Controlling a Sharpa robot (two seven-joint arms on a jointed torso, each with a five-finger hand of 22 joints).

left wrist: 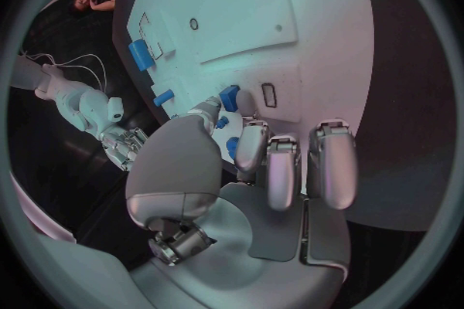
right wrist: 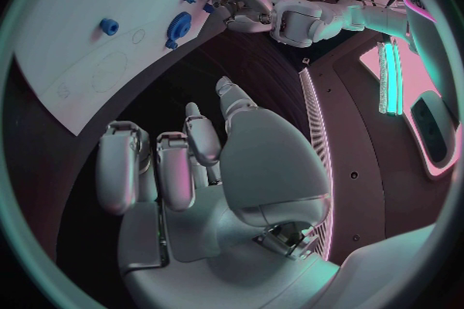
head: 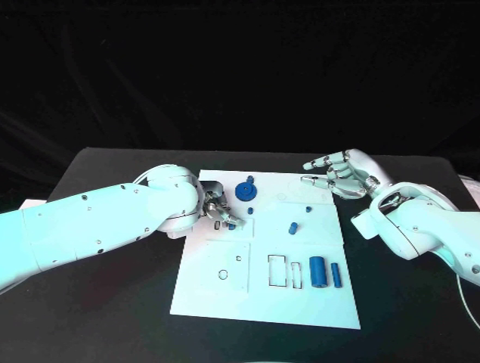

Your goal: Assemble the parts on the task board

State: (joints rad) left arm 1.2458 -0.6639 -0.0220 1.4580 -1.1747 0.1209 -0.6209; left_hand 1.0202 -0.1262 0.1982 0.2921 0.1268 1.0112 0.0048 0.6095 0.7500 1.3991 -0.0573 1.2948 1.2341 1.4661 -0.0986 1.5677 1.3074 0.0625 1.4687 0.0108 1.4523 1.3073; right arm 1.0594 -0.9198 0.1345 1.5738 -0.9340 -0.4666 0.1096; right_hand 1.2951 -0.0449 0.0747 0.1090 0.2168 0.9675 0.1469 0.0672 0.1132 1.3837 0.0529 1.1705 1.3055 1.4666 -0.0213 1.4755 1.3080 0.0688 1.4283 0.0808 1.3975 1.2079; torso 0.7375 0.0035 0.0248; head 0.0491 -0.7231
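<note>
head view, small blue part [head: 230, 224] at left hand [head: 217, 209] fingers (touching)

Your left hand [head: 220, 209] sits mid-frame, fingers curled down, pinching; your right hand [head: 341, 174] hovers upper right, fingers spread, empty.

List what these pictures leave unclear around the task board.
- Head view: left robot hand has its palm behind its own wrist; whether it grips the small blue part on the task board is unclear.
</note>
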